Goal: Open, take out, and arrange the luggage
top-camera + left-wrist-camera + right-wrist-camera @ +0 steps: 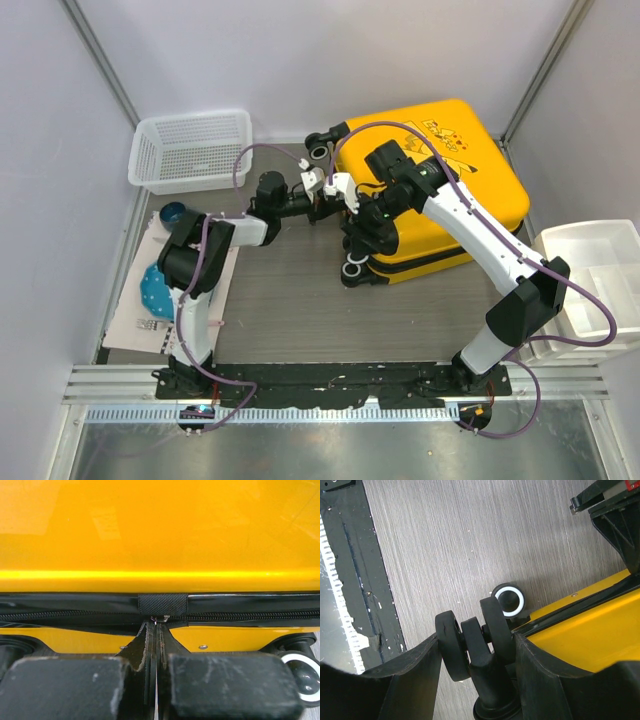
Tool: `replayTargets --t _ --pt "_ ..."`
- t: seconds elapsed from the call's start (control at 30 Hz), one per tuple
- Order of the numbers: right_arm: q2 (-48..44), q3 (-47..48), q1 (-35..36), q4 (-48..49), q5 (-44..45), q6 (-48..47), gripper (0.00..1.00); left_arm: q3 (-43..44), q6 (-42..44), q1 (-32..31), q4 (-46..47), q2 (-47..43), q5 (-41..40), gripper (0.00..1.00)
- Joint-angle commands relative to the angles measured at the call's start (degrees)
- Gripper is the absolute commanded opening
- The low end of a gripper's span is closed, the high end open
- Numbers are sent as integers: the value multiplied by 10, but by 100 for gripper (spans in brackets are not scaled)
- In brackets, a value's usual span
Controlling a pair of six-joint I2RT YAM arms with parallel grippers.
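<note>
Left claw (156, 630) is pinched fully shut, tips against the black zip band (250, 605) on the luggage (450, 170), at its 9 o'clock edge. Right claw (477, 639) clamps a black wheel (451, 642) at 7. The luggage lies flat at the desk's (280, 310) 1 o'clock corner, with bare desk toward 6. A mesh basket (190, 150) sits at 11 and white bins (595, 270) crowd 3.

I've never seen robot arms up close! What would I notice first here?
The big yellow suitcase with cartoon pictures lies flat at the far right of the table, by far the brightest thing there. The left end effector is pinched shut right at its black zip band, and the right end effector grips a black wheel at the near corner. A white mesh basket sits far left.
</note>
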Motion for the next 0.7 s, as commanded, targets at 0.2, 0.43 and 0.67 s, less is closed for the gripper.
replayTargets --t 0.2,0.43,0.67 --pt "-41 22 -12 -7 15 70 1 -60 94 -57 -51 -55 13 0" --pt "-43 16 -12 -5 16 69 1 -86 149 -74 -89 -85 41 0" --pt "-41 16 -12 -8 24 58 0 -109 77 -95 -16 -87 46 0"
